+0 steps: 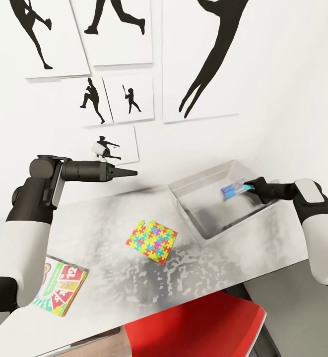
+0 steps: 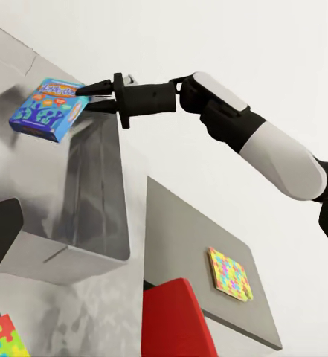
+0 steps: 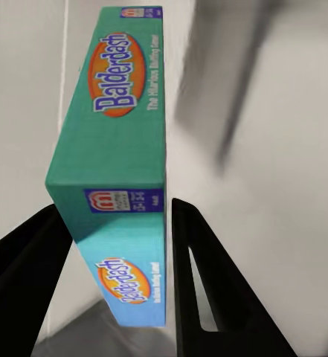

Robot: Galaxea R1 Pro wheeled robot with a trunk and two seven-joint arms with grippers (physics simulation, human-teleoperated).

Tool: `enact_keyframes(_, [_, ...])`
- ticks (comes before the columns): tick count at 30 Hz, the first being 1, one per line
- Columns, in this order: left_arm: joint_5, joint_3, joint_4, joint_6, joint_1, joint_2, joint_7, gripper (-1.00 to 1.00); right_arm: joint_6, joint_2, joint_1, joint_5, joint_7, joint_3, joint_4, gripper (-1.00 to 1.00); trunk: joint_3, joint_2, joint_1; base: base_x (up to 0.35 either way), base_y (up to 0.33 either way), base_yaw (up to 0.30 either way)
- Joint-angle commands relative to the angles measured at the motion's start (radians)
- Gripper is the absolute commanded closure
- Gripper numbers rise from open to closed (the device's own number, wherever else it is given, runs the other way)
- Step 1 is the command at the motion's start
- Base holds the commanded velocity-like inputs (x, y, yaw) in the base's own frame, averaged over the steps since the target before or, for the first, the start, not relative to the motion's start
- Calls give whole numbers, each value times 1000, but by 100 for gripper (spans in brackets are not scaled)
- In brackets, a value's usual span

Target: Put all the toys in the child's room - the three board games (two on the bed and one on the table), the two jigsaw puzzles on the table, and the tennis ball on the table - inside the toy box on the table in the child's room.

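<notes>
Gripping a blue printed board game box, the right gripper hangs over the clear rectangular toy box. Near the grey table's back edge the left gripper is wide open, empty.

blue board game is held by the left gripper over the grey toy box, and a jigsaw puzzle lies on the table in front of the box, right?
Not quite: the right gripper holds the blue board game, as the head view shows, its fingers closed on the box's edge. The rest stands: it hangs over the grey toy box, and a jigsaw puzzle lies on the table in front of it.
</notes>
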Motion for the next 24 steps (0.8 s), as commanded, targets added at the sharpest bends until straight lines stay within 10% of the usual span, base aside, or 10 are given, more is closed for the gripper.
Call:
enact_keyframes(1, [-3, -1, 0, 10, -1, -1, -5, -100, 3, 0, -3, -9, -10, -3, -1, 100, -2, -2, 1, 0, 0, 0])
enact_keyframes(24, [-3, -2, 0, 10, -1, -12, -5, -100, 0, 2, -24, -8, -9, -3, 2, 100, -10, -2, 1, 0, 0, 0])
